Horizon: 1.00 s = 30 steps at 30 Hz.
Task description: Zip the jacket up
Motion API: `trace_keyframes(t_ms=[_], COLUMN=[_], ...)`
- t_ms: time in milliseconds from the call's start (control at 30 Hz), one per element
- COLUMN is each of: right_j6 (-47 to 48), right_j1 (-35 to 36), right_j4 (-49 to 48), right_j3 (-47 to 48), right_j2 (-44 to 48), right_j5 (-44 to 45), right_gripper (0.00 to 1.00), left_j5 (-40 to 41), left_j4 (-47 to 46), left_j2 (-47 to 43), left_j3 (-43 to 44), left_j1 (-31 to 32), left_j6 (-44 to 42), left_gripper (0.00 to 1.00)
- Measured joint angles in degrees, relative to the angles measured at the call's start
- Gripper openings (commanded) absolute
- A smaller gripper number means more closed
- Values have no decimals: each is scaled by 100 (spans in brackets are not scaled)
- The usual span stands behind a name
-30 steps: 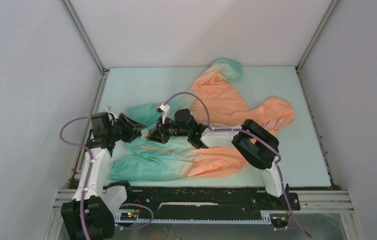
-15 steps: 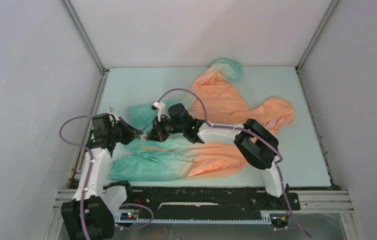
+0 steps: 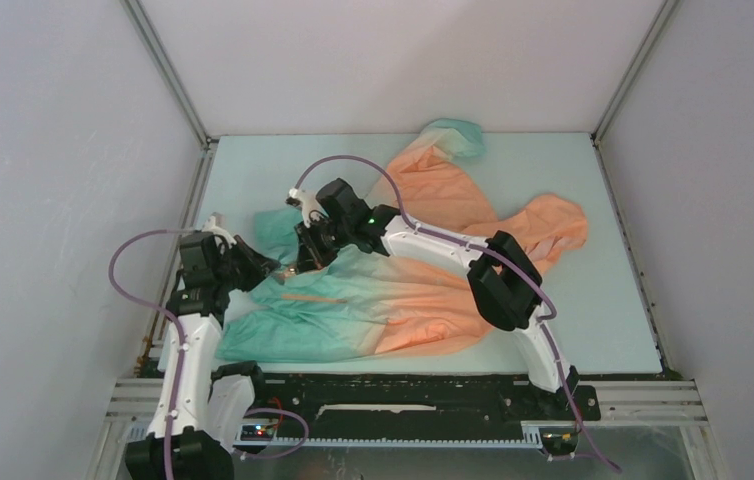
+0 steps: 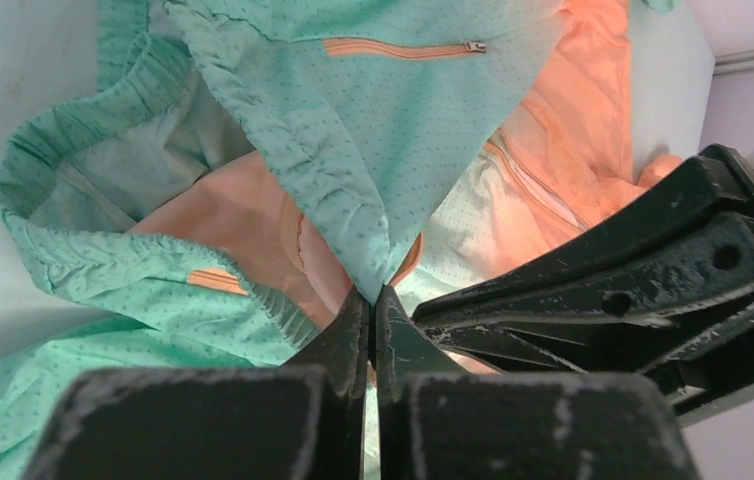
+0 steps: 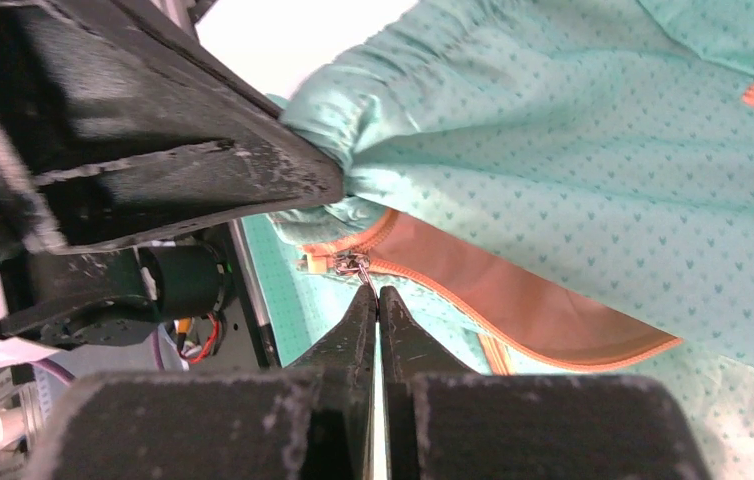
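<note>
The left gripper (image 4: 373, 296) pinches a green corner of the jacket (image 4: 353, 150) at its tips. The right gripper (image 5: 376, 293) is squeezed on the zip pull (image 5: 350, 264) (tiny, silver). Zipping is just starting, I think: next, slide it away, gently.

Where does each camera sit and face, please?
Top external: high behind the robot, looking down at the jacket on the table; left arm and right arm show.
Left wrist: along the left tool, pinching the teal hem.
Right wrist: along the right tool, pinching the zip pull.
Shared: each wrist view shows the other tool.
</note>
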State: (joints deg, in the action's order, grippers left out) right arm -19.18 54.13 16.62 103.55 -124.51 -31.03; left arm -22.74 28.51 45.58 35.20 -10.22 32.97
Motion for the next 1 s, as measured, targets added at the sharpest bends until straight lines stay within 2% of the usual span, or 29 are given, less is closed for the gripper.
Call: trace_keyframes(t_ms=[333,500,567,667,733,833,1000], right_j6=[341,201,155,109,70,33,9], right_j1=[-92,-105,-105,-107,-107,-105,-94], right_j4=[494,-101,-146,-186,-251,-293,-343], right_j3=[247,-125,-216,-236,-236,-245,-247], right_j2=[-138,-131,-131,-131,-131,-131,-131], right_j5=[-203,-470,-474,-472,-472,-470,-444], right_gripper=[0,0,0,0,0,0,0], left_j5=[-177,-151,-109,17,107,190,170], left_j4=[52,-31,-9,107,214,269,201], left_j2=[-153,-35,59,212,229,197,168], left_j3=[-4,-4,-4,-4,-4,-7,-66], left_j1=[44,39,31,28,28,28,28], left_j6=[61,155,197,363,518,737,1012], left_gripper=[1,33,38,53,59,59,47])
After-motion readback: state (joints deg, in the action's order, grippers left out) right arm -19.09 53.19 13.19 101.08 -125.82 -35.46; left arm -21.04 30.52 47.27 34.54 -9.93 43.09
